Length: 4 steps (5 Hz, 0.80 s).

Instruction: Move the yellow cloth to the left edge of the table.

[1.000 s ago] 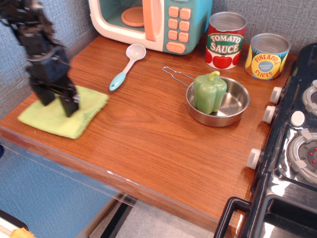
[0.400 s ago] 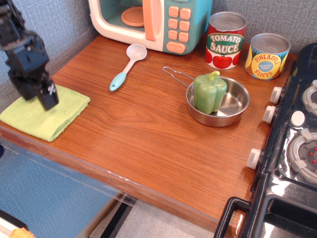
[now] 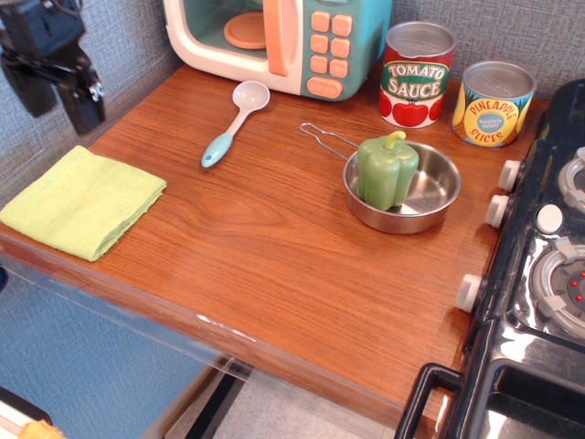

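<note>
The yellow cloth (image 3: 82, 202) is found lying flat at the left edge of the table (image 3: 274, 265), its near-left corner reaching the rounded front lip; it is roughly square, so no clear long axis is noted, and its near side is set about parallel to the table's front edge. The gripper (image 3: 57, 96) is held above and behind the cloth, clear of it, with its two dark fingers spread apart and nothing between them. The cloth is seen as folded terry with a fine weave; the table is reddish-brown wood grain. A blue-handled spoon (image 3: 234, 121) is placed further back, apart from the cloth. A steel pan (image 3: 404, 190) holding a green bell pepper (image 3: 387, 170) is set well to the right, before two tins and a toy microwave (image 3: 279, 41)
</note>
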Each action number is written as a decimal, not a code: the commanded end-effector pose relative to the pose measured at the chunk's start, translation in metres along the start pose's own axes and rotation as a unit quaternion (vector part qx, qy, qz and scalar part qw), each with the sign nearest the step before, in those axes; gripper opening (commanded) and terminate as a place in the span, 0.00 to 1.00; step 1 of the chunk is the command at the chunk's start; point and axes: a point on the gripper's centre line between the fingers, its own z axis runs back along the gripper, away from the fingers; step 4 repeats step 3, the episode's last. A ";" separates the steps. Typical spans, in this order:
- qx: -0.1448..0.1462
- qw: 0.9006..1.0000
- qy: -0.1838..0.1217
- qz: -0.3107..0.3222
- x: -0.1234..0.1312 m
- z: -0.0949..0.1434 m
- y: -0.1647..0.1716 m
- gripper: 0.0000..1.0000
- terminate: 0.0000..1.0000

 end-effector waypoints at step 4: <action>0.009 1.000 0.018 0.006 0.002 0.007 0.002 1.00 1.00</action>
